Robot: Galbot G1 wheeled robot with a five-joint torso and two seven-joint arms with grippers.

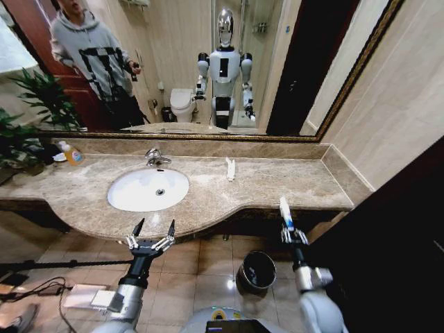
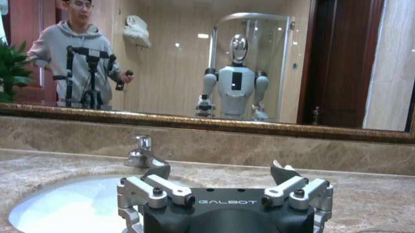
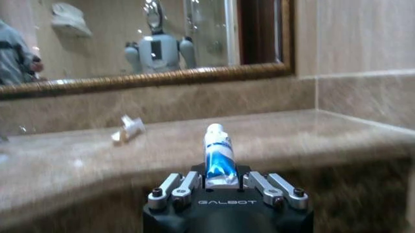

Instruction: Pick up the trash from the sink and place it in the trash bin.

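The white oval sink (image 1: 123, 201) sits in the beige marble counter, with its chrome faucet (image 1: 155, 158) behind it. My left gripper (image 1: 151, 232) hovers open at the counter's front edge, just before the basin (image 2: 58, 208). Its fingers (image 2: 159, 171) are spread wide with nothing between them. My right gripper (image 1: 293, 236) is shut on a piece of trash, a white tube with blue marks (image 1: 285, 211) that stands upright in it (image 3: 217, 150). It hangs before the counter's right end, above and right of the black trash bin (image 1: 255, 270) on the floor. A flat white packet (image 1: 230, 168) lies on the counter right of the faucet.
An orange-yellow bottle (image 1: 71, 154) and a potted plant (image 1: 28, 118) stand at the counter's left end. A mirror runs along the back wall. A dark wooden panel (image 1: 388, 236) rises close on my right. Cables and a box lie on the tiled floor at left.
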